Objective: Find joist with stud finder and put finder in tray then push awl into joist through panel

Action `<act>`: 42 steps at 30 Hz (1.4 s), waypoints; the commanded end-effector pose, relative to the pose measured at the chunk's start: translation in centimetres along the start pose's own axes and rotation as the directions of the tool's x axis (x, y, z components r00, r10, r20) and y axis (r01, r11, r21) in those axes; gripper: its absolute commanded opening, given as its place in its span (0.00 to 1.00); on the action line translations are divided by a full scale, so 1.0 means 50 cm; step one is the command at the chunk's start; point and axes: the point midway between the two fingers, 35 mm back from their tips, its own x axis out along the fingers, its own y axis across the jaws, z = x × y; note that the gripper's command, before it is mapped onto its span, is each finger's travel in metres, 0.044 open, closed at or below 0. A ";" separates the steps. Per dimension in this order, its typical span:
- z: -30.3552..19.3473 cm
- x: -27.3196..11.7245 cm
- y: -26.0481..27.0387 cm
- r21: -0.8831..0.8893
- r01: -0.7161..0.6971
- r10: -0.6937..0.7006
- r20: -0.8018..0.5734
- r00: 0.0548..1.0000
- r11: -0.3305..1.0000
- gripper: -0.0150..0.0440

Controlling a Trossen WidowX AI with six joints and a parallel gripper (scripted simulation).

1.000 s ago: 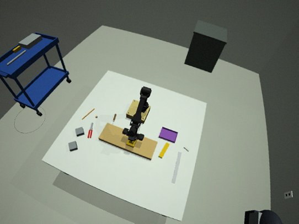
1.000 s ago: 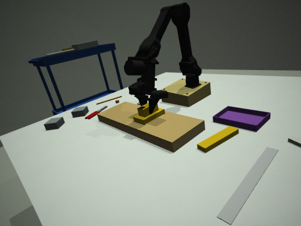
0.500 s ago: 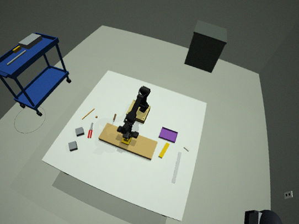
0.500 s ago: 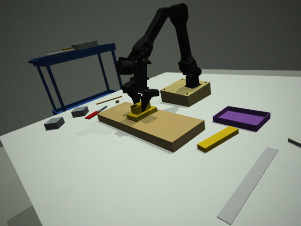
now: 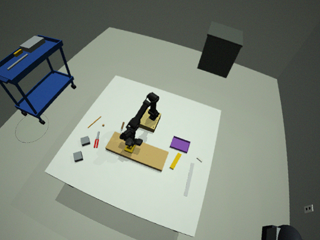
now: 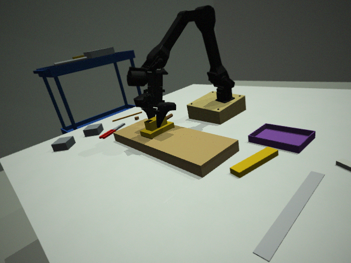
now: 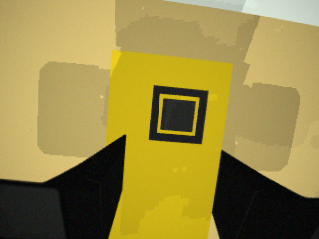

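Note:
My gripper [image 5: 130, 145] [image 6: 154, 123] [image 7: 165, 145] is shut on the yellow stud finder [image 5: 129, 149] [image 6: 153, 131] [image 7: 169, 184], which is level at the left part of the tan floor panel [image 5: 150, 158] [image 6: 198, 144] [image 7: 70, 30]. I cannot tell if its base touches the panel or is just above it. Its square window looks dark, with a thin yellow outline, in the wrist view. The awl [image 5: 122, 124] [image 6: 169, 116] lies behind the panel, partly hidden by the gripper in the exterior view. The purple tray [image 5: 180, 144] [image 6: 286, 138] is empty, right of the panel.
A yellow bar [image 5: 175, 160] [image 6: 253, 162] lies between panel and ruler [image 5: 188, 179] [image 6: 292, 212]. Red-handled pliers [image 5: 97, 141] [image 6: 109, 132], two grey blocks [image 5: 85, 140] [image 5: 78, 156] and a thin stick [image 5: 94, 121] are left. The arm's wooden base [image 5: 148, 124] [image 6: 204, 113] stands behind.

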 end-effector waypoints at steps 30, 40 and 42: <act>-0.001 -0.005 -0.244 0.001 0.019 -0.019 -0.001 1.000 1.000 0.25; -0.001 -0.006 -0.277 0.000 0.020 -0.020 -0.001 1.000 1.000 0.25; -0.001 -0.005 -0.266 0.000 0.013 -0.013 0.000 1.000 1.000 0.25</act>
